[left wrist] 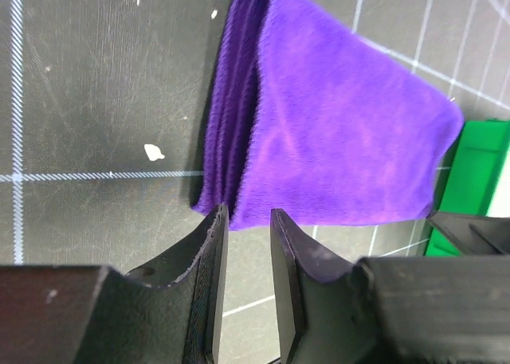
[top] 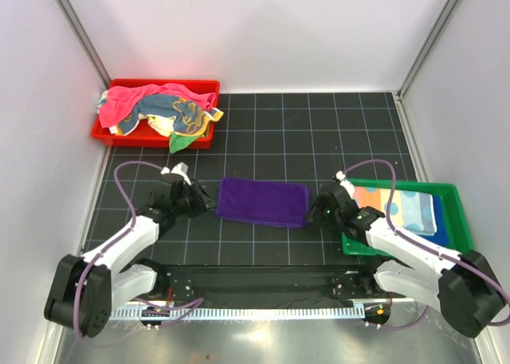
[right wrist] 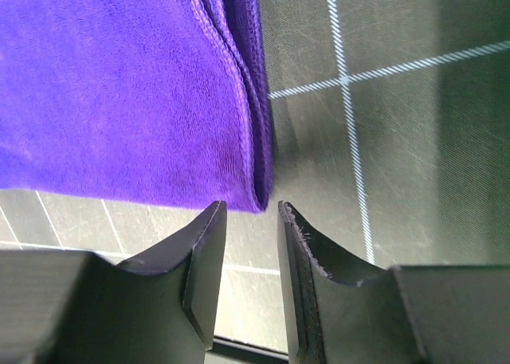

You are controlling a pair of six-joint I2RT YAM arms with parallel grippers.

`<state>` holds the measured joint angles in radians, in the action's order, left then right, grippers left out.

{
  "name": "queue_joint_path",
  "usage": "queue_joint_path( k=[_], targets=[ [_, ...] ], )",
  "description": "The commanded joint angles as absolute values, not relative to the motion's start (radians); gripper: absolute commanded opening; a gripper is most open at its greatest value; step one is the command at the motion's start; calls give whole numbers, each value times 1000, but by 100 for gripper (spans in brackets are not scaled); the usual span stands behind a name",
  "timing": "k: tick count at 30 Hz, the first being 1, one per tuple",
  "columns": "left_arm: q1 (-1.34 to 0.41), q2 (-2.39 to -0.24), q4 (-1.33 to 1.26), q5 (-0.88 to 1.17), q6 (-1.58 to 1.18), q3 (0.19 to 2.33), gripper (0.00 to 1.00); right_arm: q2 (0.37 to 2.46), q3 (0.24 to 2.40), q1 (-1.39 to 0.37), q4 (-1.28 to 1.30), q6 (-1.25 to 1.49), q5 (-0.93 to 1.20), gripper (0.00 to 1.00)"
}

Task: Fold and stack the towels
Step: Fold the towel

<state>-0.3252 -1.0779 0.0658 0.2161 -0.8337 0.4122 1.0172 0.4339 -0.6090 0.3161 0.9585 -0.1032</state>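
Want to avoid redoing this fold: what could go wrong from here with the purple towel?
1. The left gripper and right gripper stand with jaws slightly apart just off the ends of the purple towel, holding nothing. A pinch there may catch only some layers, so the fold could fall open when lifted.
2. The green tray has a raised rim beside the right gripper; the towel might snag on it or ruffle the folded towel already inside.
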Motion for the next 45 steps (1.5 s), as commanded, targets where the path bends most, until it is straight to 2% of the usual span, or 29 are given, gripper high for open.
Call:
queue_joint_path(
  k=[1, 5, 11, 16, 25, 28, 35, 40, 45],
  targets=[
    [-328, -1016, 130, 184, -828, 480, 31, 948, 489, -617, 395, 933, -143, 39],
    [-380, -1048, 138, 169, -828, 547, 30, 919, 537, -617, 439, 907, -186, 39],
    [-456, -1241, 114, 114, -810, 655, 27, 1040, 607, -618, 382, 877, -150, 35],
    [-456, -1342, 69, 63, -810, 624, 22, 1164, 536, -620, 284, 896, -103, 31],
    [-454, -1390, 5, 9, -830, 518, 21, 1114, 410, -618, 241, 916, -91, 29],
    [-454, -1336, 32, -18, -827, 541, 21, 1075, 445, -618, 294, 905, -107, 29],
    [-479, -1224, 354, -149, -801, 731, 22, 959, 607, -617, 478, 851, -164, 33],
    [-641, -1232, 433, -248, -827, 834, 21, 871, 753, -615, 641, 816, -242, 35],
    [-822, -1372, 456, -414, -922, 967, 24, 753, 906, -615, 810, 795, -311, 36]
  ],
)
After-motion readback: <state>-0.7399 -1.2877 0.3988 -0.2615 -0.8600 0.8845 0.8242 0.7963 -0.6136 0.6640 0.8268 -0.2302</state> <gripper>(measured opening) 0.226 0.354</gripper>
